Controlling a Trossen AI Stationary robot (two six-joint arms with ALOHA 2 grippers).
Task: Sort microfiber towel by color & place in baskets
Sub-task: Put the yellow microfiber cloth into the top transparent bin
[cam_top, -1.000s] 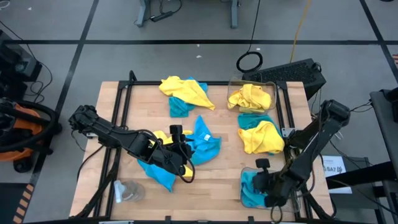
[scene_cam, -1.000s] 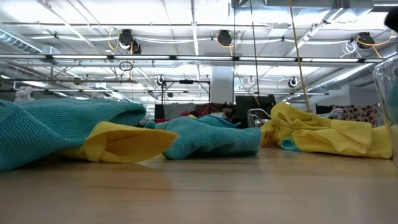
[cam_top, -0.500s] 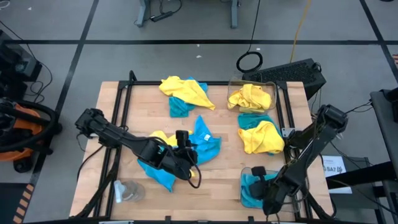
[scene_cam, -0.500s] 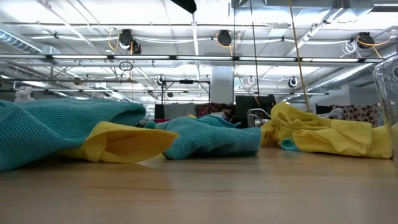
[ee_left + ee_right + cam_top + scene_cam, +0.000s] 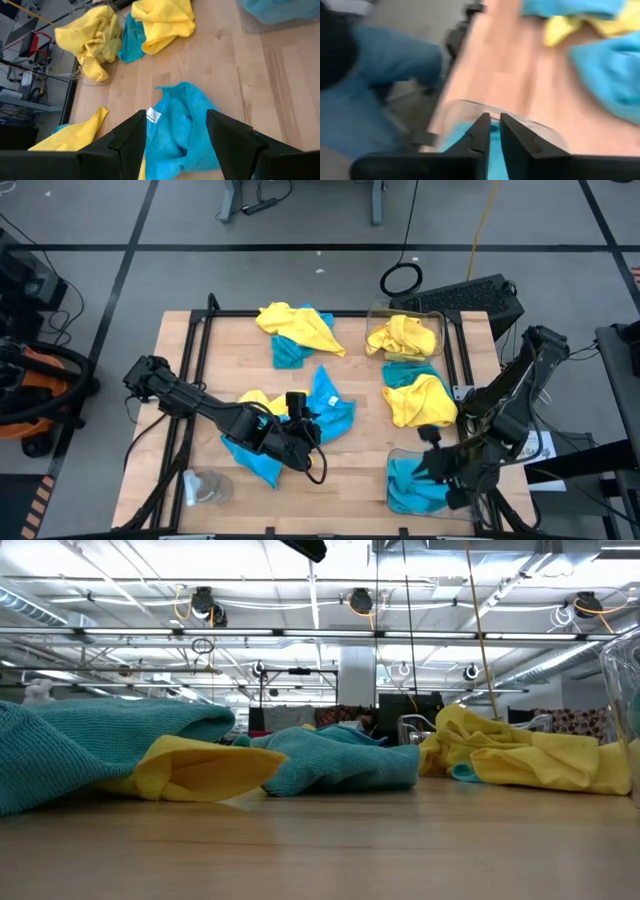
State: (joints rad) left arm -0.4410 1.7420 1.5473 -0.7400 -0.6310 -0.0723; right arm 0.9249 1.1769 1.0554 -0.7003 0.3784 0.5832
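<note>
A: A wooden table [image 5: 360, 465] in a big workshop with strip lights overhead. Where are the cloths?

B: A blue towel [image 5: 328, 408] lies mid-table, just beside a yellow towel [image 5: 258, 401] on its left. More yellow and blue ones are heaped at the far side. One clear basket [image 5: 405, 337] at the far right holds yellow; the near-right basket [image 5: 400, 480] holds blue.

A: How will the blue one handle?

B: I'd judge it light, soft and floppy. It will sag, so pinch a raised fold or a corner.

A: Any writing?

B: A small white tag [image 5: 153, 115] on the blue towel; too small to read.

A: And the grippers?

B: The left gripper [image 5: 175, 130] hangs over the blue towel, fingers spread, holding nothing. The right gripper [image 5: 491, 131] is at the near-right basket, fingers nearly pressed together, with nothing visibly between them.
</note>
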